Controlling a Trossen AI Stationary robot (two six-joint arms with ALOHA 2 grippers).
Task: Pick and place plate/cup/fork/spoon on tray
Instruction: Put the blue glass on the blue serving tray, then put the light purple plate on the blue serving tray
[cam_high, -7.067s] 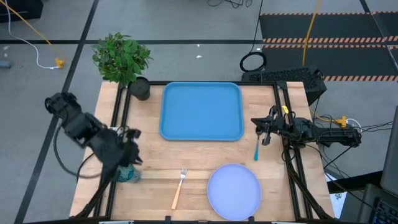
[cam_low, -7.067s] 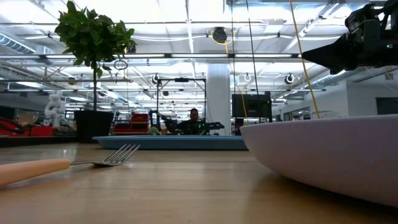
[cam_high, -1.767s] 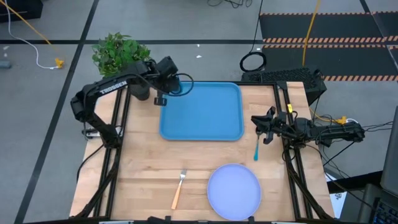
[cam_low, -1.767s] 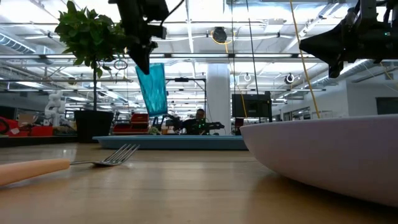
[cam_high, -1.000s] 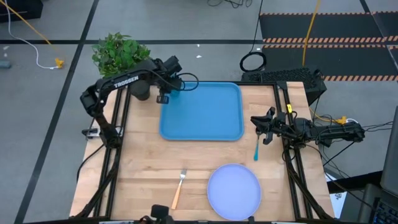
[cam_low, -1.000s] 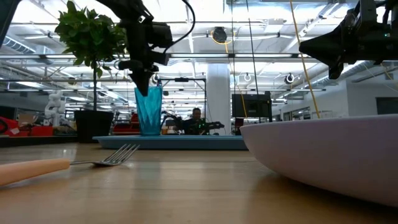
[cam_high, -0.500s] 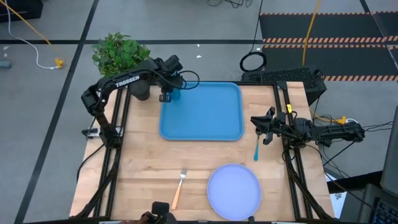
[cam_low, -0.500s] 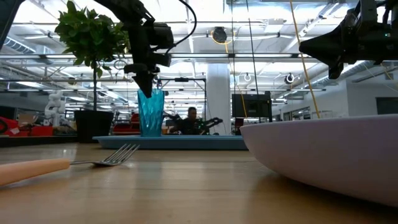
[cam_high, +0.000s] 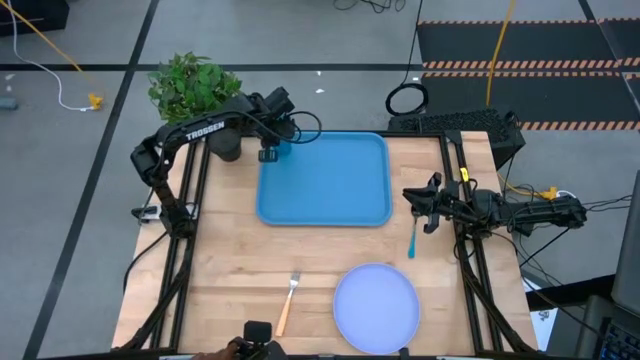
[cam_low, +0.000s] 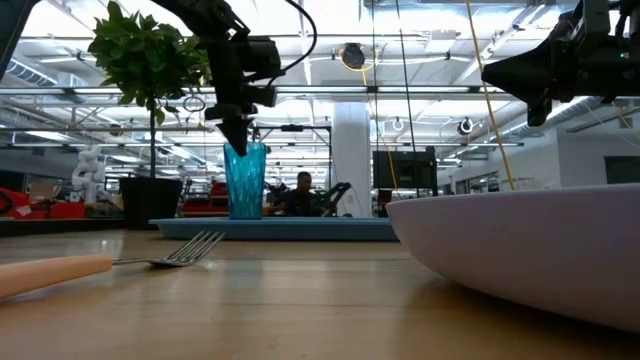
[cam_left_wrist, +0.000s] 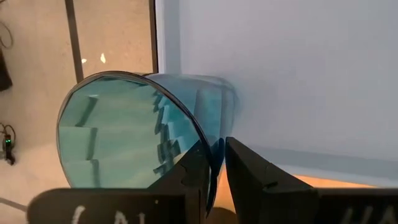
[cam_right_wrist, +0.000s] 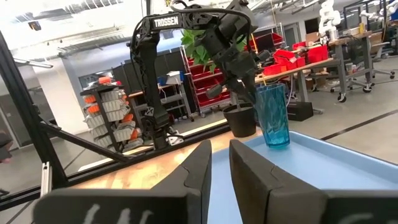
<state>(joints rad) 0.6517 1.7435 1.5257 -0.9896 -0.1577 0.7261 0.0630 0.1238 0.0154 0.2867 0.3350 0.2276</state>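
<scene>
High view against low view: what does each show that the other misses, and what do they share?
Only the high view shows the teal-handled spoon beside the waiting right gripper, and the bright blue tray's full floor. The low view shows more clearly the translucent teal cup standing upright on the tray, the left gripper pinching its rim. Both show the orange-handled fork, lavender-white plate and potted plant.

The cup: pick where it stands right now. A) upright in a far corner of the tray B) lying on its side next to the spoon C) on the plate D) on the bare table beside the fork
A: the cup stands upright on the tray, in the corner nearest the plant, with the left gripper at its rim.
</scene>
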